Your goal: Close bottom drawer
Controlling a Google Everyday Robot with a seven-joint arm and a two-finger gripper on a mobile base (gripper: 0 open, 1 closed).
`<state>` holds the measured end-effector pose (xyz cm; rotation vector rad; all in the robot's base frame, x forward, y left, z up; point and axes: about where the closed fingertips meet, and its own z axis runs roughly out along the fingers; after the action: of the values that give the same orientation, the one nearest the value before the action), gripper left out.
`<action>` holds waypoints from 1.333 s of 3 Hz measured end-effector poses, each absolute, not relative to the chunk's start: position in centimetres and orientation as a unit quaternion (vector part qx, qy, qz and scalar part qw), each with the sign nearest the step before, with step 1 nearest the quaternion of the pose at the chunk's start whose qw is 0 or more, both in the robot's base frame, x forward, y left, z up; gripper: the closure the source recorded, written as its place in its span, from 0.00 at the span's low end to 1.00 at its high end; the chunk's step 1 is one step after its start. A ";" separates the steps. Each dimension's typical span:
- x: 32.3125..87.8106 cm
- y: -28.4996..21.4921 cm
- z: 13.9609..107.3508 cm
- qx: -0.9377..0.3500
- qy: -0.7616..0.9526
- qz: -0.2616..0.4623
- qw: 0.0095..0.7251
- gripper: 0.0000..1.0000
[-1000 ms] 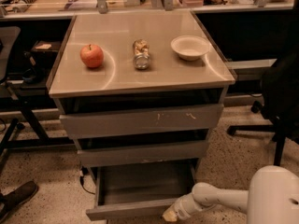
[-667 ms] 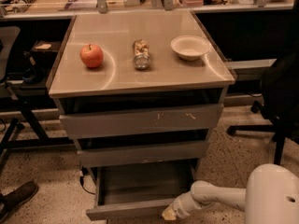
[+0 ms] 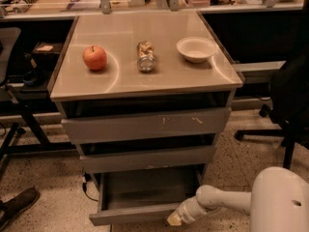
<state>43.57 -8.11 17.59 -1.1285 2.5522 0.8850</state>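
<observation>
The bottom drawer [image 3: 130,215] is the lowest and narrowest grey drawer of the cabinet. It stands pulled out, and its flat grey tray [image 3: 145,190] shows empty. My gripper [image 3: 176,218] is at the end of the white arm, low at the right end of the drawer's front panel and touching or nearly touching it. Above it are the mid-width drawer [image 3: 147,159] and the widest drawer [image 3: 145,124] with pale scratches, both slightly out.
On the cabinet top [image 3: 145,79] lie a red apple [image 3: 94,57], a can on its side [image 3: 145,56] and a white bowl [image 3: 196,49]. A black office chair [image 3: 289,110] stands at the right. A shoe [image 3: 17,206] lies on the floor at the lower left. A desk runs behind.
The arm and gripper have hardly moved along the drawer's front. The drawer stands about as far out as before.
</observation>
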 end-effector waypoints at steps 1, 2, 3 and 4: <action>43.6 -8.1 17.6 -0.383 0.867 0.301 0.107 0.57; 43.6 -8.1 17.6 -0.383 0.867 0.301 0.107 0.34; 43.6 -8.1 17.6 -0.383 0.867 0.301 0.107 0.12; 43.6 -8.1 17.6 -0.383 0.867 0.301 0.107 0.00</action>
<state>43.55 -8.10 17.58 -1.1287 2.5523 0.8854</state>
